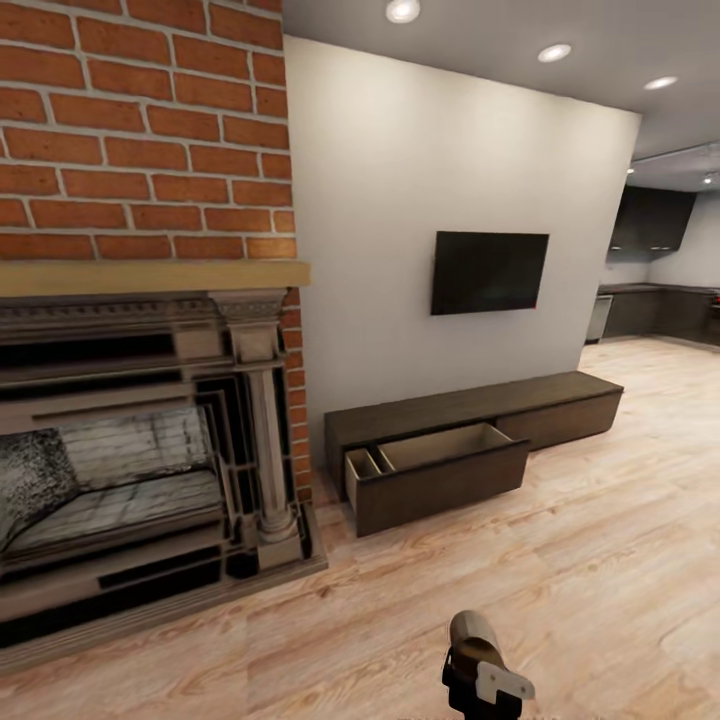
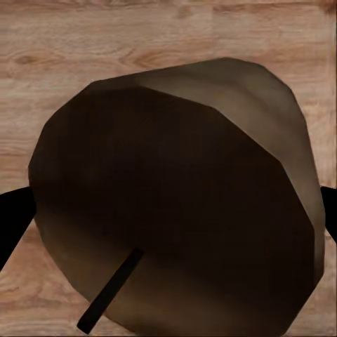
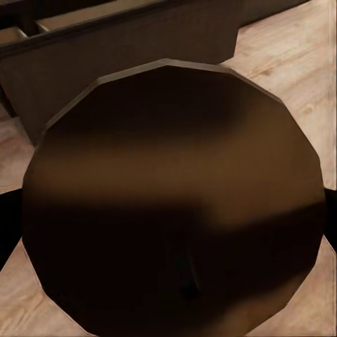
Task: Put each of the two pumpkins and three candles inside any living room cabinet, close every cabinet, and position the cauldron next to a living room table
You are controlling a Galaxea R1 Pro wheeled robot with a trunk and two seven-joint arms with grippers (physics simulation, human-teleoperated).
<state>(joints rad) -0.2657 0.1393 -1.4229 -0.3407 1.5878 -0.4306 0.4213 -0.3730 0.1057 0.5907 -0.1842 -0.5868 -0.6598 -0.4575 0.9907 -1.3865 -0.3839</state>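
The long dark-brown cabinet (image 1: pixel 560 395) stands against the white wall, with one drawer (image 1: pixel 440 480) pulled out and its tan divided inside showing. At the bottom of the head view my right gripper (image 1: pixel 485 685) is shut on a brown candle (image 1: pixel 472 632). In the right wrist view that candle (image 3: pixel 172 203) sits between the dark fingers (image 3: pixel 8 225), and the open drawer front (image 3: pixel 126 56) lies just beyond it. My left gripper (image 2: pixel 168 221) is shut on another candle (image 2: pixel 182 196) with a dark wick, held over the wood floor.
A carved stone fireplace (image 1: pixel 130 450) under a brick wall juts out on the left, close to the cabinet's end. A TV (image 1: pixel 490 272) hangs above the cabinet. Light wood floor (image 1: pixel 600 560) stretches right toward a kitchen area (image 1: pixel 655 300).
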